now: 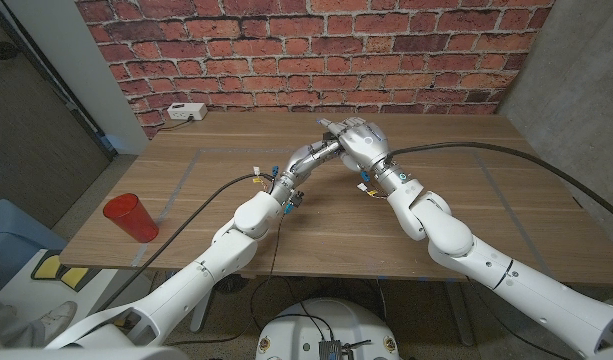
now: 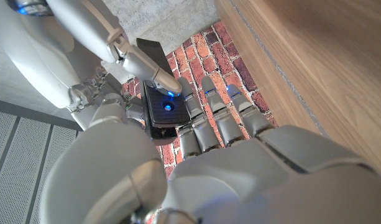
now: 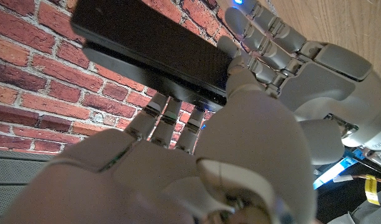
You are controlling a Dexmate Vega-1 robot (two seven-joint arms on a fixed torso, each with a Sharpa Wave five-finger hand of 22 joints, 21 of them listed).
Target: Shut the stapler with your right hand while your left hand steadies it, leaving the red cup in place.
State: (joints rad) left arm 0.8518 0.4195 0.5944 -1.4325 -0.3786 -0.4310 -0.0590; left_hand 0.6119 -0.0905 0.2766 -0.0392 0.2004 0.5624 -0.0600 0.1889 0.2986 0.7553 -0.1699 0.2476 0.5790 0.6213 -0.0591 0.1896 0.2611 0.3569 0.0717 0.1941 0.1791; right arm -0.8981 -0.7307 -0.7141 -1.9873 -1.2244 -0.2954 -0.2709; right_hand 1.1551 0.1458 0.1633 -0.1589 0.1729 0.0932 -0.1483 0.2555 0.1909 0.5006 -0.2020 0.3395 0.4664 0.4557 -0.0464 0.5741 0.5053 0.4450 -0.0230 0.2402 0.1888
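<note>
Item: stapler (image 3: 154,51), black, far-centre of the wooden table (image 1: 466,210), between my two hands. Rigid, hard-shelled, probably light and smooth, so likely to skid; best braced at the end, pressed along the top.

My left hand (image 1: 308,157) has fingers against its end; my right hand (image 1: 358,141) lies over its top, fingers curled on it.

The red cup (image 1: 130,217) stands well apart in the head view, where the stapler is hidden; the wrist views show its body.

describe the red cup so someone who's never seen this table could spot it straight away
Start at the wooden table and follow its front edge to the robot's left corner. The red cup stands there upright, alone, well apart from both hands meeting mid-table; it is the table's one bright red thing.
</note>
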